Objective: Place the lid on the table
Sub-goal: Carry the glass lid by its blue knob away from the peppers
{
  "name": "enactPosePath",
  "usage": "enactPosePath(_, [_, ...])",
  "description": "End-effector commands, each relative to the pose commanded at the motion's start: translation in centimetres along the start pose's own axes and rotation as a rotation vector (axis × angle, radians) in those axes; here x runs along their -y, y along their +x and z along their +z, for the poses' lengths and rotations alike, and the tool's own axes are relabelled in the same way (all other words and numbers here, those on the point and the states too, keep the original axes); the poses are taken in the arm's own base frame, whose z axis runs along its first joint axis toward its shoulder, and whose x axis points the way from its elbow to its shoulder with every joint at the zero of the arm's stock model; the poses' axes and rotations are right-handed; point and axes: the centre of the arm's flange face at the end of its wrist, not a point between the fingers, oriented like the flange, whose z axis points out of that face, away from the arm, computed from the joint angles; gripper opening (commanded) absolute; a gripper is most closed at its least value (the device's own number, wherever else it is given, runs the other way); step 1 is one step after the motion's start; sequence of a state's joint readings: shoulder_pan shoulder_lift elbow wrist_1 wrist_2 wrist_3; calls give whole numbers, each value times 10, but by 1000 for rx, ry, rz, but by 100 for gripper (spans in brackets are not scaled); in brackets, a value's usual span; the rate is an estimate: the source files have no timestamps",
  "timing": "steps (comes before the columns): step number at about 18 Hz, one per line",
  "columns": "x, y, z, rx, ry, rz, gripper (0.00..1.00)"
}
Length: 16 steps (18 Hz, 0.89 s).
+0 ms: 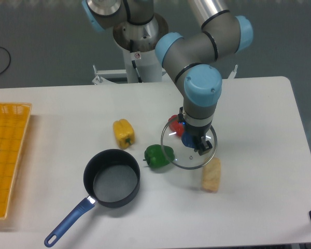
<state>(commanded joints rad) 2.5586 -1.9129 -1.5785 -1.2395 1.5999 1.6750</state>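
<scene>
On your white counter (259, 104) the dark saucepan (112, 178) stands uncovered. The glass lid (188, 150) hangs in the air between the green pepper (159, 155) and the pale block (212, 175). The fingers (193, 141) pinch its blue knob.

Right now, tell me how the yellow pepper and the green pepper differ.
The yellow pepper is yellow and looks taller and blockier; the green pepper is green, rounder and lower. The yellow pepper sits apart from other things, farther back on the table; the green pepper lies below the rim of the lid, between it and the saucepan. Both rest on the white tabletop, outside the saucepan.
</scene>
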Motion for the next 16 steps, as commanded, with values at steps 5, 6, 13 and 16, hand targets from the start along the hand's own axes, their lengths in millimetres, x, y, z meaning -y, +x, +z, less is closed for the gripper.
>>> enactPosePath(5, [-15,-3,0,9,4,0,63])
enactPosePath(6, [-20,-4,1,7,4,17,63])
enactPosePath(13, [-76,-15,8,33,12,65,63])
enactPosePath(16, [-96,-21,15,46,20,85,63])
